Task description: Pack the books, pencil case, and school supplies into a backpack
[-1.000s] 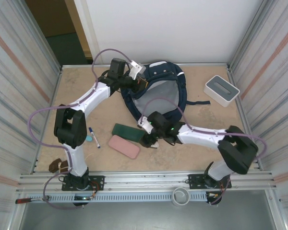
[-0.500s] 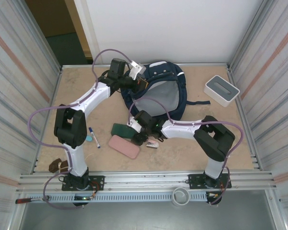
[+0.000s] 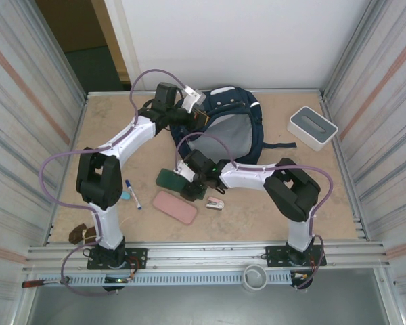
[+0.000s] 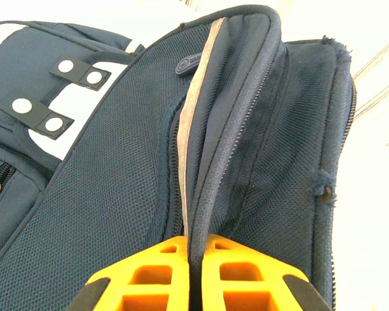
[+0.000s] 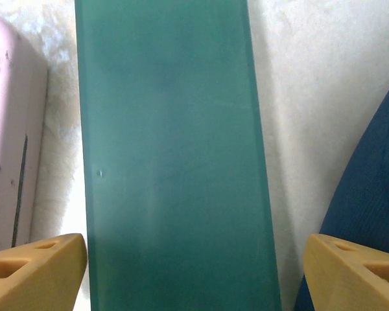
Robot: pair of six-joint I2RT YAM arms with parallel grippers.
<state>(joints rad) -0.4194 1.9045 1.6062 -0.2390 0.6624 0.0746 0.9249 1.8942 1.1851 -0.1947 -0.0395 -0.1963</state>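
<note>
The navy backpack (image 3: 223,108) lies open at the back of the table, grey lining up. My left gripper (image 3: 201,116) is shut on its opening rim, the piping pinched between the orange fingers (image 4: 149,272); that grip holds the rim up. My right gripper (image 3: 184,181) stands open just above a flat dark-green case (image 3: 168,181), its fingertips (image 5: 45,259) either side of the case (image 5: 175,162). A pink pencil case (image 3: 174,206) lies beside it. The pink-and-silver stapler (image 3: 216,202) and the blue-capped pen (image 3: 132,193) lie on the table. The books are out of view.
A white box with a grey top (image 3: 312,126) stands at the back right. A small teal item (image 3: 125,195) lies by the pen. A brown object (image 3: 81,235) sits at the near left corner. Corrugated walls enclose the table on both sides.
My right gripper has moved left from beside the stapler to above the green case, and its jaws have widened. The left arm and backpack have not moved.
</note>
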